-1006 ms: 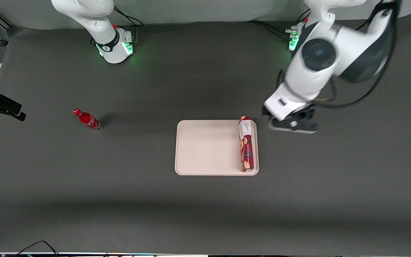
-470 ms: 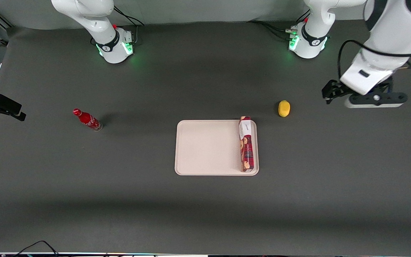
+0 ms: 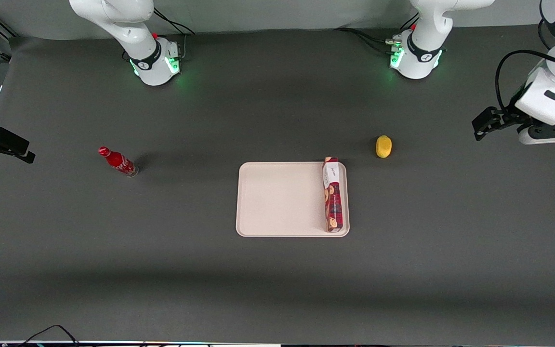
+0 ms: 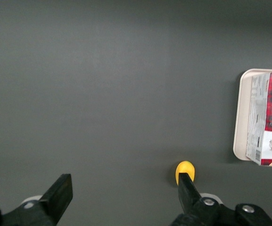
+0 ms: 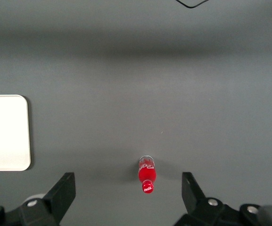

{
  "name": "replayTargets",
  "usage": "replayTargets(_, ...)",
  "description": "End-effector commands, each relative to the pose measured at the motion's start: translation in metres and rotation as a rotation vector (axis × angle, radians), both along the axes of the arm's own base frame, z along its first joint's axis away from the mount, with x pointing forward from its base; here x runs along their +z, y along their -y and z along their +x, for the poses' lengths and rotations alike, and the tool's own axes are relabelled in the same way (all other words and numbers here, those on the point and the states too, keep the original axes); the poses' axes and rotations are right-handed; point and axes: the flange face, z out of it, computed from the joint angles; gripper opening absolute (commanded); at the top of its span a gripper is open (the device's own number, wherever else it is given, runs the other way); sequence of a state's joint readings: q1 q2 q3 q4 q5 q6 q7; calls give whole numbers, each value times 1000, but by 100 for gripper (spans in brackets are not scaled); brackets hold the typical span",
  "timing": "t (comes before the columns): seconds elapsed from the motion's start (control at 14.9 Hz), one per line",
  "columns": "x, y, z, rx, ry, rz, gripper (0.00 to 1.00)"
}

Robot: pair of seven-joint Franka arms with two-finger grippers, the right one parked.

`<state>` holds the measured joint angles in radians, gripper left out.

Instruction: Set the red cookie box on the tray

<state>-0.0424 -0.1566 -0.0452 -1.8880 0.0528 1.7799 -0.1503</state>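
The red cookie box [image 3: 333, 195] lies lengthwise on the pinkish-beige tray [image 3: 282, 200], along the tray's edge toward the working arm's end of the table. Its white-labelled end reaches the tray rim farthest from the front camera. My left gripper [image 3: 554, 135] hangs high above the bare table, well away from the tray toward the working arm's end. In the left wrist view the gripper [image 4: 124, 181] is open and holds nothing. The same view shows the cookie box [image 4: 265, 122] resting on the tray [image 4: 239, 117].
A small yellow object [image 3: 383, 146] sits on the table between the tray and my gripper, also showing as the yellow object [image 4: 185, 168] past one fingertip. A small red soda bottle [image 3: 118, 162] stands toward the parked arm's end.
My left arm has swung away from the tray toward the working arm's end of the table, uncovering the yellow object. The cookie box and tray have not moved.
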Motion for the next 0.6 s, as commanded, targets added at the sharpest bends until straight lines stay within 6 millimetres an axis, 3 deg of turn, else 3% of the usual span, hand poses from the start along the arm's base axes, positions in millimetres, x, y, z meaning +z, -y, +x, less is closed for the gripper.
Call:
replayTargets(0.0,18,1,8,-7,-9,-10,100)
replayTargets(0.2,41,-1,12,-6,31,-3,100)
replayTargets(0.54,35,-14,14,18,16,-17,100)
